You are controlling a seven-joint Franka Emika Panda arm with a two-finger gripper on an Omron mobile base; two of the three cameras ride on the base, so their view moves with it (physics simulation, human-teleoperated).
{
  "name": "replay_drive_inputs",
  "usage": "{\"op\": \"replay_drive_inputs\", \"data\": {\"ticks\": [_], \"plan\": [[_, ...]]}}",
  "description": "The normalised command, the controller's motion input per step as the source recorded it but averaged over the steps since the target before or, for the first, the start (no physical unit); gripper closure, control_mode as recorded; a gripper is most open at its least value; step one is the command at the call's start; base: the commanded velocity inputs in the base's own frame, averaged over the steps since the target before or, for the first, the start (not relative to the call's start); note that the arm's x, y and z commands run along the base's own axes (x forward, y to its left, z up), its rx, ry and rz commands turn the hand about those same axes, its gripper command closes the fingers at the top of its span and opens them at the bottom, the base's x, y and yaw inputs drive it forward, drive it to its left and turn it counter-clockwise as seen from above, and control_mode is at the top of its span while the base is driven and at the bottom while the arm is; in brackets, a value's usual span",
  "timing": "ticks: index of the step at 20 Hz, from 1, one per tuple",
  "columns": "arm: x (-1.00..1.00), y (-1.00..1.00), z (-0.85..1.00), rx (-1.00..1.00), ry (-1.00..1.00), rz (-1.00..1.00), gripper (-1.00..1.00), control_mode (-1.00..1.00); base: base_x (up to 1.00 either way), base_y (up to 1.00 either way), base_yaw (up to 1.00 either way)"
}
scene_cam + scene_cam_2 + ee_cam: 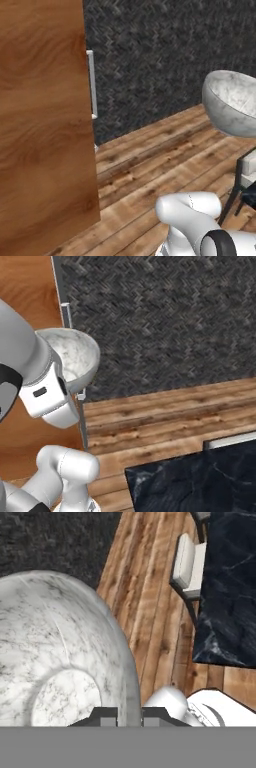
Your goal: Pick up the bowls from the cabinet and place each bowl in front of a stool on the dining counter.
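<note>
The grey-white marbled bowl (pixel 55 652) hangs up in the air, away from the brown cabinet (pixel 42 125). The claw (pixel 130 716) pinches the bowl's rim tight so it cannot drop. The black bench (pixel 227 587) with its stools (pixel 187 567) waits down below.

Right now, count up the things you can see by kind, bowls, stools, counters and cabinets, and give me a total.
Marbled bowl, held in the claw by its rim: 1
Stools with pale seats, beside the counter: 2
Black marbled dining counter: 1
Brown wooden cabinet: 1
Total: 5
</note>
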Motion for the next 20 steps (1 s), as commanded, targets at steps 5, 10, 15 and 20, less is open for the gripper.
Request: {"op": "replay_drive_inputs", "data": {"ticks": [5, 10, 15, 20], "plan": [[0.00, 0.00, 0.00, 0.00, 0.00, 0.00, 1.00, 1.00, 0.47, 0.07, -0.41], [0.00, 0.00, 0.00, 0.00, 0.00, 0.00, 1.00, 1.00, 0.49, 0.13, -0.42], [0.00, 0.00, 0.00, 0.00, 0.00, 0.00, 1.00, 1.00, 0.50, 0.13, -0.41], [0.00, 0.00, 0.00, 0.00, 0.00, 0.00, 1.00, 1.00, 0.54, 0.12, -0.39]]}}
